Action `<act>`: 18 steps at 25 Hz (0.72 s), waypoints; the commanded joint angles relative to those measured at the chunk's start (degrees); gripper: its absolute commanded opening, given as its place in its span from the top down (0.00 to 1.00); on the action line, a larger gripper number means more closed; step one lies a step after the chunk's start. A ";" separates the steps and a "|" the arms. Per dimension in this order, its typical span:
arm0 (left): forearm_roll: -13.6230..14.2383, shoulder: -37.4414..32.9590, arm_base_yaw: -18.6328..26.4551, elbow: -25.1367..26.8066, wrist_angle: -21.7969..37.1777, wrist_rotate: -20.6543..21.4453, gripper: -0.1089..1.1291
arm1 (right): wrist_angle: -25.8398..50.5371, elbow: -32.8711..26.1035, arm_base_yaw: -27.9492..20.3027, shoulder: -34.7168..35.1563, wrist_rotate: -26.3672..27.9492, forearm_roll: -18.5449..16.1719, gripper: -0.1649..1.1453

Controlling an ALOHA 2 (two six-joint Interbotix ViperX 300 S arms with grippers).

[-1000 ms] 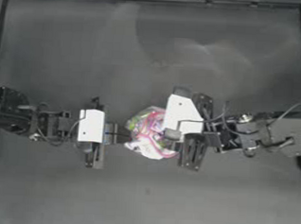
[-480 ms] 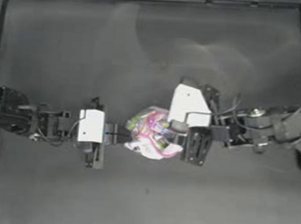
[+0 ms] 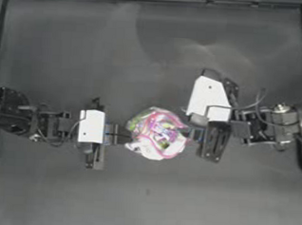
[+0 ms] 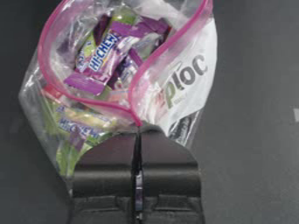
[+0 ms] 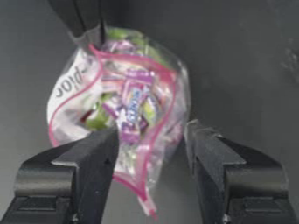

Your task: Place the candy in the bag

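- Bag (image 3: 156, 133) sits at mid-table, a bit toward the front edge, between the 2 grippers, mouth open.
- Left gripper (image 4: 139, 131): jaws fully closed, pinching the bag's pink seal strip (image 4: 135, 114) at the lip on its side. It comes in from the left edge.
- Right gripper (image 5: 151, 144): jaws wide apart, nothing between the pads; the bag's near lip hangs loose in the gap. It sits just right of the bag.
- Candy (image 5: 135, 107): wrapped pieces lie inside the bag, seen through the mouth. Can't pick out a loose pink and white one on the table or in either gripper, so my read is the drop is done.
- Risks:
  - right jaws could snag the loose lip when backing off, tipping the bag and spilling candy
  - left holds only 1 thin edge; if the film slips out, the mouth collapses
  - bag looks propped by that pinch; letting go abruptly may topple it
- Surface: table (image 3: 74, 44) is dark and matte, with a raised frame at the far and side edges.
- Nothing of the room shows.
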 commanded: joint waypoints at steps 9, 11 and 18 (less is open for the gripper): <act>0.00 -6.50 0.53 -0.18 3.08 2.37 0.86 | -0.44 1.58 0.62 -2.37 0.62 0.70 0.24; -0.09 -7.38 0.62 -0.44 4.13 2.99 0.86 | -0.44 1.67 0.70 -2.37 0.70 0.62 0.24; -0.09 -10.28 1.14 0.09 5.89 3.52 0.86 | -0.18 1.93 0.97 -2.72 0.62 0.62 0.24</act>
